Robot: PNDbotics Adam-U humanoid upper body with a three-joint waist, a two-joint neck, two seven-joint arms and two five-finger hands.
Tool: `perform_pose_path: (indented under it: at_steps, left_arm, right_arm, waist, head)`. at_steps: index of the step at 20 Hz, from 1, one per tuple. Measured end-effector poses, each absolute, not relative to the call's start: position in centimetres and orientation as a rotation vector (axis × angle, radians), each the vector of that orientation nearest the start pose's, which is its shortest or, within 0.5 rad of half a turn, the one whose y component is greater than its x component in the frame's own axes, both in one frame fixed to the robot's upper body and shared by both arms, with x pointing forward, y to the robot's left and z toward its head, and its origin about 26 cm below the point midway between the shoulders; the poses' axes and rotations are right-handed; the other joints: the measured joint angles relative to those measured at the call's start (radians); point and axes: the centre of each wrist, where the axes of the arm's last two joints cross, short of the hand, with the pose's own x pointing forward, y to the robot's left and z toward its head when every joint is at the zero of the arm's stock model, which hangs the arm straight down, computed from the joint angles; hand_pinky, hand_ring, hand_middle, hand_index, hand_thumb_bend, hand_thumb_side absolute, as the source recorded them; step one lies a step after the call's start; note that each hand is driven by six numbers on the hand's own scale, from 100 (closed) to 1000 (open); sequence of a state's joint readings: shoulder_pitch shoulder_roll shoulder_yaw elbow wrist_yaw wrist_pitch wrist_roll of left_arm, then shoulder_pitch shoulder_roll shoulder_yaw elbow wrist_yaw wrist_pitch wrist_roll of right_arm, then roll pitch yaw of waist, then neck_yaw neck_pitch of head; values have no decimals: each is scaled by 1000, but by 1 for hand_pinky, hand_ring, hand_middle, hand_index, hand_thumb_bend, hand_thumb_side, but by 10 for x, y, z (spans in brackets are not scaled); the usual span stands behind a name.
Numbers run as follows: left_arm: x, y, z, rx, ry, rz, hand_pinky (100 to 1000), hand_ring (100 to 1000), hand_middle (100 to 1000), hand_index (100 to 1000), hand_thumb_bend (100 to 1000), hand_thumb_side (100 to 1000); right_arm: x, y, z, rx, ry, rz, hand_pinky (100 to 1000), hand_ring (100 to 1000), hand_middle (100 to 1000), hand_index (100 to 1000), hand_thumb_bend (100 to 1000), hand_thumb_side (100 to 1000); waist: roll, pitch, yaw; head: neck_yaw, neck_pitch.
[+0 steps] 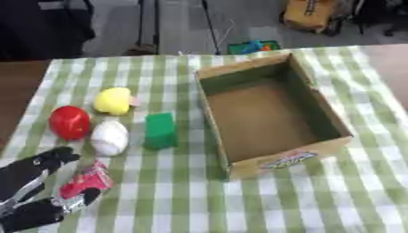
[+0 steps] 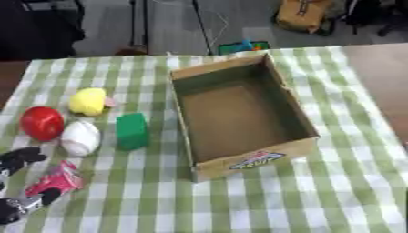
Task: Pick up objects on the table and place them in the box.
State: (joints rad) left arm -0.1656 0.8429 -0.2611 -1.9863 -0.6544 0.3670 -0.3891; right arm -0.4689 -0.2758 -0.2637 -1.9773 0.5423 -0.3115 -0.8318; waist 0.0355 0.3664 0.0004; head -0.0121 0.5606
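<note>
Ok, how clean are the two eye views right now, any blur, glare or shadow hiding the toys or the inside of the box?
Left eye view: soft all over, so the label on the box can't be read; the left hand around the pink object is smeared. Right eye view: equally soft, even light, no glare; the box's far and right inner walls are shaded, floor visible; the red ball shows a small highlight.

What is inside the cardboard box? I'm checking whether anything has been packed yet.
The cardboard box shows only its bare brown floor; no object lies in it. The strip of floor just behind its near wall is hidden.
</note>
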Motion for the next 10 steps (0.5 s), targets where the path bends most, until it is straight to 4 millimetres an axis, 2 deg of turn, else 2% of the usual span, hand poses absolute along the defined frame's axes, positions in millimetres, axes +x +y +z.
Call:
perform_pose_path:
  at_steps: [10]
  left_arm:
    - [278, 294, 171, 823, -1172, -1400, 1000, 1000, 1000, 1000, 774, 1000]
  right_arm:
    - [309, -301, 258, 1190, 2860, 634, 560, 671, 596, 697, 100, 889]
  waist:
    - [0, 5, -7]
  head:
    - [5, -1]
